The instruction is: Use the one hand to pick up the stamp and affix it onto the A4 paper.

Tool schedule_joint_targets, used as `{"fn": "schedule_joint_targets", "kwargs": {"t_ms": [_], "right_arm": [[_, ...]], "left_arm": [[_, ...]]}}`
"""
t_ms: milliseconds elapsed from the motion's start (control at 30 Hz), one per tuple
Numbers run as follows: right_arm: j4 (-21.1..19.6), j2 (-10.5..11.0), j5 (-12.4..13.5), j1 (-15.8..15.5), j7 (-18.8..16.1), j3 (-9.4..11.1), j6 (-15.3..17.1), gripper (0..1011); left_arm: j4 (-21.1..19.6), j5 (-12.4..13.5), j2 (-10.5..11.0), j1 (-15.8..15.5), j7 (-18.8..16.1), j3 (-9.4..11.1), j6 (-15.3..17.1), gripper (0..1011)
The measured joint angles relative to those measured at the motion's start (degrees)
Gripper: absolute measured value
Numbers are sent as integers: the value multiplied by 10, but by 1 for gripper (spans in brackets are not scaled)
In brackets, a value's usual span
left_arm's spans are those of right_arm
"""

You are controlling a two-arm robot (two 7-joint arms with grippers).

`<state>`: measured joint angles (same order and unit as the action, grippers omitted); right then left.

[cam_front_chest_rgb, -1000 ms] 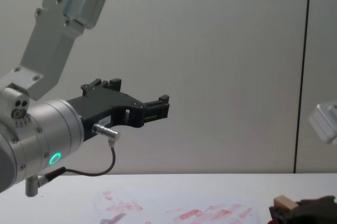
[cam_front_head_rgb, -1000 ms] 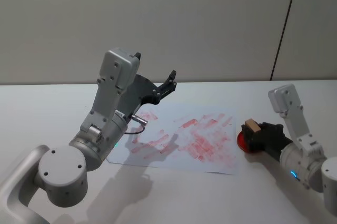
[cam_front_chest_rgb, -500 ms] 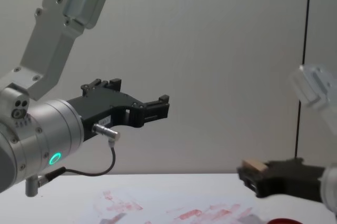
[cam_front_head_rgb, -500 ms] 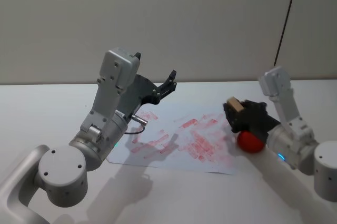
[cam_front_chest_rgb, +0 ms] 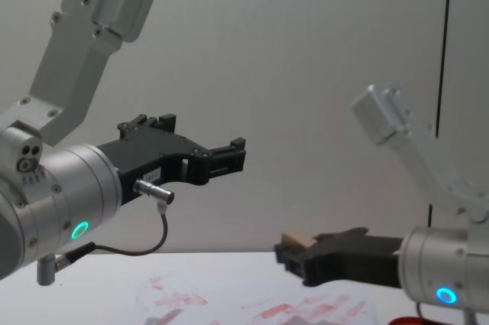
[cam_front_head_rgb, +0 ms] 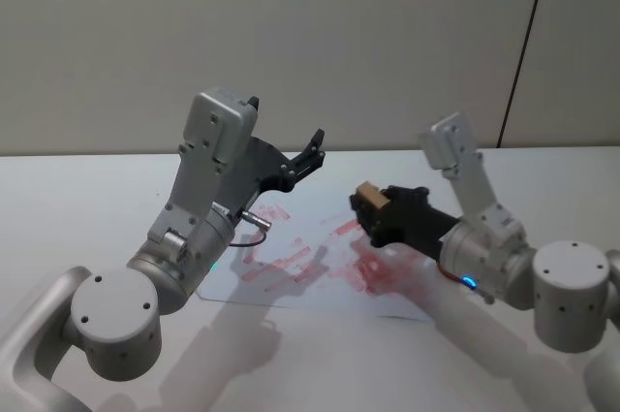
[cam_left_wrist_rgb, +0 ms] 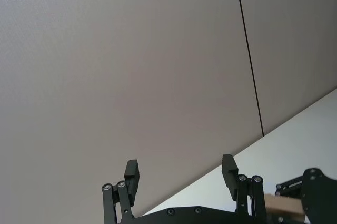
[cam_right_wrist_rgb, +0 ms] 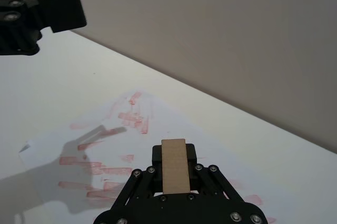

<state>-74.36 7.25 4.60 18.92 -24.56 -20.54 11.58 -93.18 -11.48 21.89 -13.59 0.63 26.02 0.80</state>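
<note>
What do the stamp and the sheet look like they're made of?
The stamp looks like bare wood: pale tan, matte, no gloss or paint. It is clamped in the right gripper over the sheet. The sheet looks like thin white paper, matte and lying flat, smeared with red ink prints. The left gripper hangs raised and open.

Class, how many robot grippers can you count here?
2. The left gripper is raised on the left, open; the right gripper holds the stamp above the A4 paper.
</note>
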Motion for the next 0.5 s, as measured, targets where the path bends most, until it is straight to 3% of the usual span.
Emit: {"fn": "schedule_joint_targets", "kwargs": {"t_ms": [500], "right_arm": [[36, -18, 11, 3, -11, -24, 59, 219]], "left_arm": [[0, 0, 0, 0, 0, 0, 0, 1001]]}}
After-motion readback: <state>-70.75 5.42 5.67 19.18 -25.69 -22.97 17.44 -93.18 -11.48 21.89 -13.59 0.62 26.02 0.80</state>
